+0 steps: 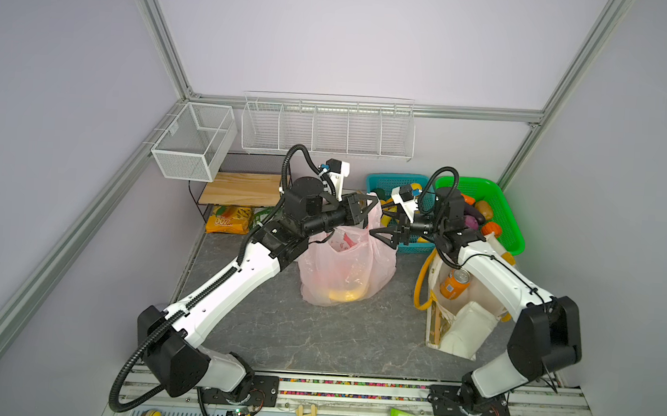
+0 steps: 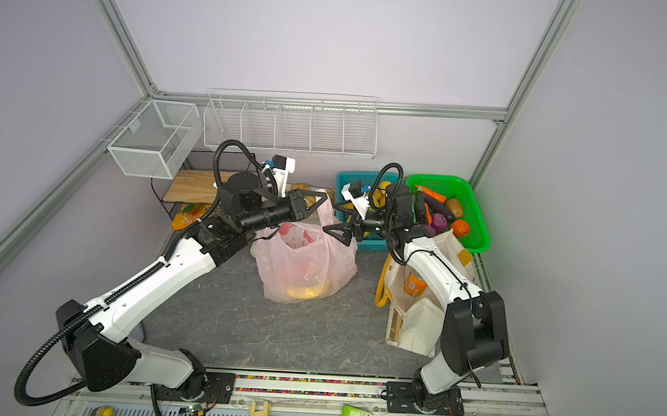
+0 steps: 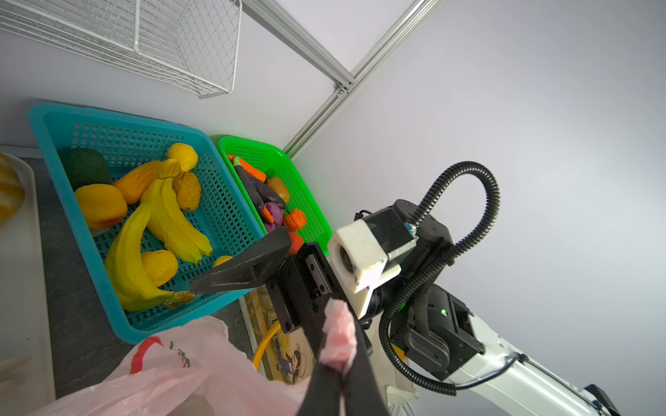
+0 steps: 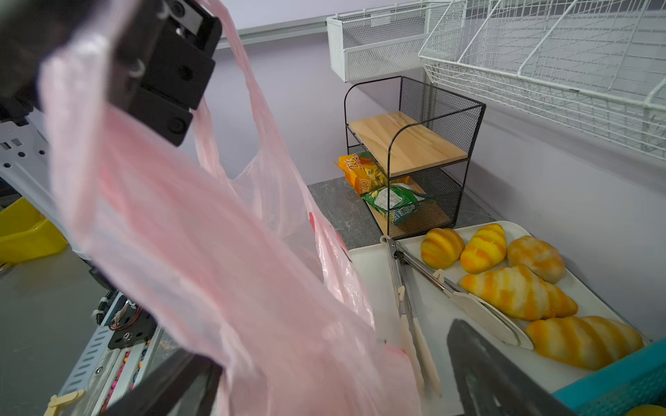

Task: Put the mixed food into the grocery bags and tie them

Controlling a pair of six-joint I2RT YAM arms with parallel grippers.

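Note:
The pink bag stands mid-table with yellow food showing through its bottom. My left gripper is shut on a bunched handle and holds it up. My right gripper is open just right of it, with the bag's loose film hanging between its fingers. The cream tote lies under the right arm with an orange soda can inside. Bananas and other yellow fruit lie in the blue basket.
A green basket of vegetables sits at the back right beside the blue one. A white tray behind the bag holds croissants and tongs. A black wire shelf with snack packets stands back left, under white wall baskets.

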